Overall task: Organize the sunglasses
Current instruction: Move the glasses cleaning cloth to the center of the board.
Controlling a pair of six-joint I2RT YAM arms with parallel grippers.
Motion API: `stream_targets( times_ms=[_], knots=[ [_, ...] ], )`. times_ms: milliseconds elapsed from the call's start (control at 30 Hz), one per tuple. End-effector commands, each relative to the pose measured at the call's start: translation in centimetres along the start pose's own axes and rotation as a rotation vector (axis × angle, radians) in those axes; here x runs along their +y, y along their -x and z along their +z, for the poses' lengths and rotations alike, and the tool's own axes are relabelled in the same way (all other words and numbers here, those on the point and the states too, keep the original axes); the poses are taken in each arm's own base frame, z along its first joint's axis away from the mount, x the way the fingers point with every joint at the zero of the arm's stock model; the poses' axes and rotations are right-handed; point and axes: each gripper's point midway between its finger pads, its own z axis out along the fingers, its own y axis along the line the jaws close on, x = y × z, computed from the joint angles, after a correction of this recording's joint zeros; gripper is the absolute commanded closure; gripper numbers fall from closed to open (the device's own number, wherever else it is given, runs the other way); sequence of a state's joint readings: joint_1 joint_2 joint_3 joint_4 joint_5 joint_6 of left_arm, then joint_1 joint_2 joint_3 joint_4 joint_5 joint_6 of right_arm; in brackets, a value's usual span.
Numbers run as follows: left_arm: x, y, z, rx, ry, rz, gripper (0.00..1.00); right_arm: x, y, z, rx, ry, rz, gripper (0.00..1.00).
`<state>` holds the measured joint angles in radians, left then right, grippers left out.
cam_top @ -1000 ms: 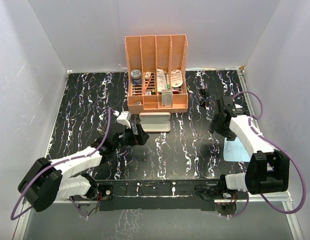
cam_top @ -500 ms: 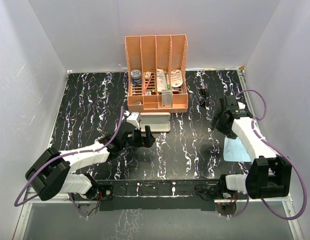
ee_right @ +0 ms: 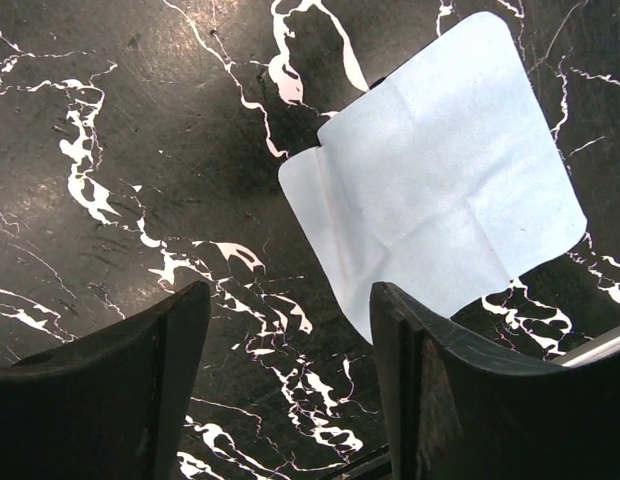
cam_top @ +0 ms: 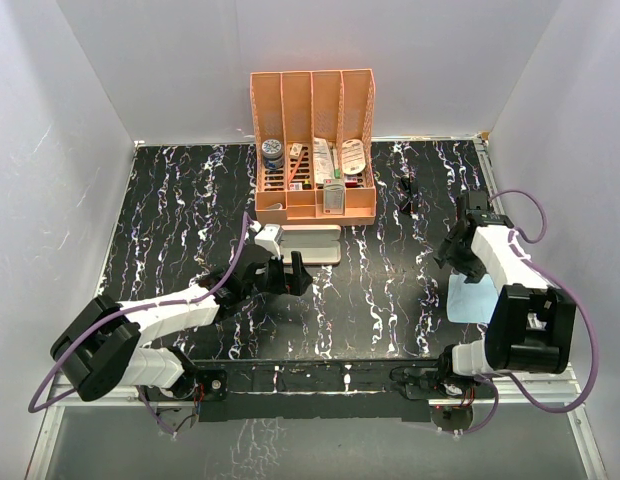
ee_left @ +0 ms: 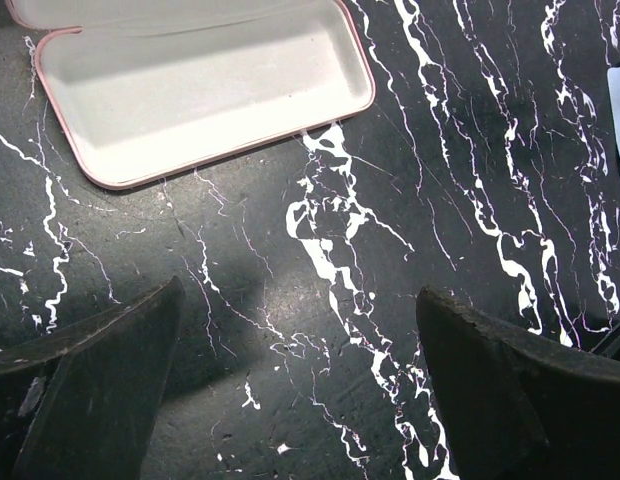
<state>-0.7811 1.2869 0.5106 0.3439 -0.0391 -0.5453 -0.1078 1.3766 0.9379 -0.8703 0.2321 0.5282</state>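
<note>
The sunglasses lie on the black, white-veined worktop. They sit beyond the right fingers, farther from the arm bases and slightly toward the left arm's side, apart from them and not touched. They show only in the overhead view, as a small dark shape against the dark surface, so I cannot tell whether they are folded. From the left fingers they are well apart, off to the right and farther back.

The right fingers stand apart with only bare worktop in the gap and grip nothing. In the right wrist view a light blue cloth lies flat just ahead of them, mostly in front of the right-hand finger, with several creases across it. One corner reaches toward the gap, and the cloth is not touching either finger.

The left fingers are spread wide and empty, hanging over bare worktop. Just ahead of them, nearer the left-hand finger, the pink case lies open with its pale lining facing up and nothing in the tray that shows. The fingers do not touch it.

Beyond the case, at the back of the worktop, stands an orange slotted organiser holding small items. The sunglasses lie near its right-hand end.
</note>
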Motion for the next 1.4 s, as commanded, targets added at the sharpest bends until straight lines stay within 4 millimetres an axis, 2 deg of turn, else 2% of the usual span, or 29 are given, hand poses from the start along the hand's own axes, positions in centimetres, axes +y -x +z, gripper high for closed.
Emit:
stream_targets(
  times_ms=[0,133,367,700,967,1067,1367],
  knots=[
    [-1.4,1.5,-0.3,-0.046,-0.051,0.010,0.01,0.6,0.8,0.2,-0.016,0.023,0.003,0.39],
    [-1.3,1.3,-0.2,-0.045,-0.051,0.009,0.01,0.9,0.1,0.9,0.026,0.038,-0.008,0.47],
    [-1.3,1.3,-0.3,-0.048,-0.055,0.006,0.01,0.9,-0.4,1.7,0.065,0.039,0.009,0.47],
    [-1.4,1.2,-0.3,-0.050,-0.064,-0.001,0.01,-1.0,0.2,2.6,0.075,-0.010,0.064,0.46],
    [-1.6,1.2,-0.3,-0.049,-0.072,-0.003,0.01,-1.2,0.1,3.5,0.104,-0.026,0.076,0.51],
    [-1.6,1.2,-0.3,-0.049,-0.072,-0.003,0.01,-0.9,0.1,3.8,0.117,-0.019,0.075,0.59],
    [-1.6,1.2,-0.2,-0.049,-0.073,-0.003,0.01,-1.1,-0.1,4.4,0.139,-0.023,0.084,0.60]
  ],
)
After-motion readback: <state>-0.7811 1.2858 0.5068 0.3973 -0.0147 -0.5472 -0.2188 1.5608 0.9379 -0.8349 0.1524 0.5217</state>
